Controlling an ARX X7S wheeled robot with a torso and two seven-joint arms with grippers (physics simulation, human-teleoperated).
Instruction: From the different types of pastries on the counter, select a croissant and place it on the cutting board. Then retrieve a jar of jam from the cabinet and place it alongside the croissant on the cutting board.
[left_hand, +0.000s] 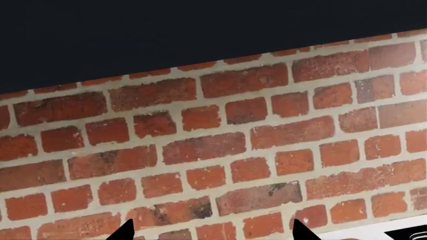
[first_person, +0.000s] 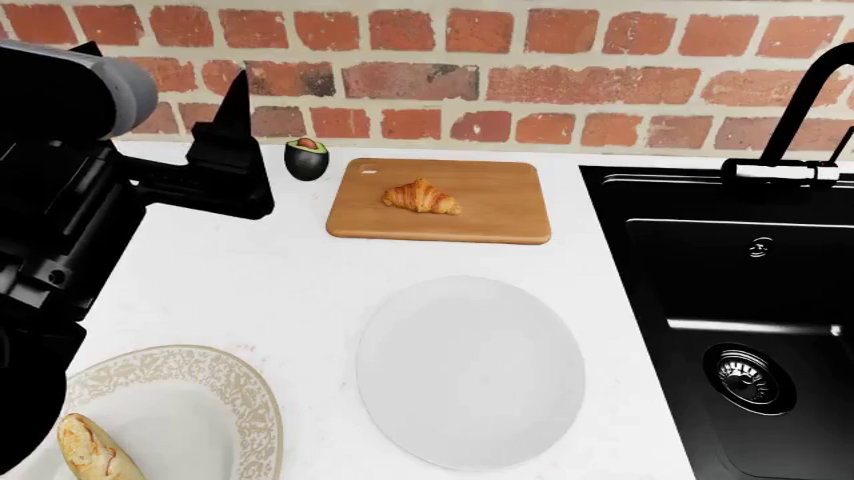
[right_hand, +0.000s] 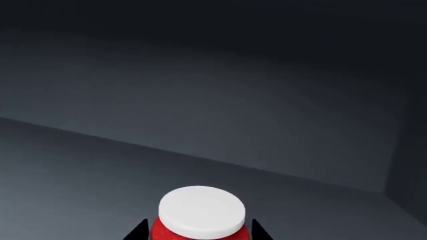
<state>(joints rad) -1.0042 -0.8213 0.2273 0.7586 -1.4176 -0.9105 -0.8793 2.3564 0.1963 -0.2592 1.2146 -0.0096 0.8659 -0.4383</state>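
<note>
Jar of jam (right_hand: 202, 216), white lid uppermost, is sitting closest to the lens in the right wrist view, inside a dark grey cabinet (right_hand: 200, 100); the right gripper (right_hand: 198, 231) is showing two black fingertips flanking the red body, one each side, though contact is not resolvable, so whether it is gripping cannot be told. Outward, in the head view, the croissant (first_person: 422, 196) is lying on the cutting board (first_person: 494, 215), bare wood remaining beside it. An avocado half (first_person: 306, 158) is standing just beside the board; a white plate (first_person: 470, 371) and a patterned plate (first_person: 200, 410) carrying the bread (first_person: 91, 452) are lying nearer. The left gripper (first_person: 230, 150) is hovering with its fingertips apart, holding nothing. Risk, as judged: a low, shallow grip is likely letting the jar tip or slip during withdrawal, or catch the cabinet edge
</note>
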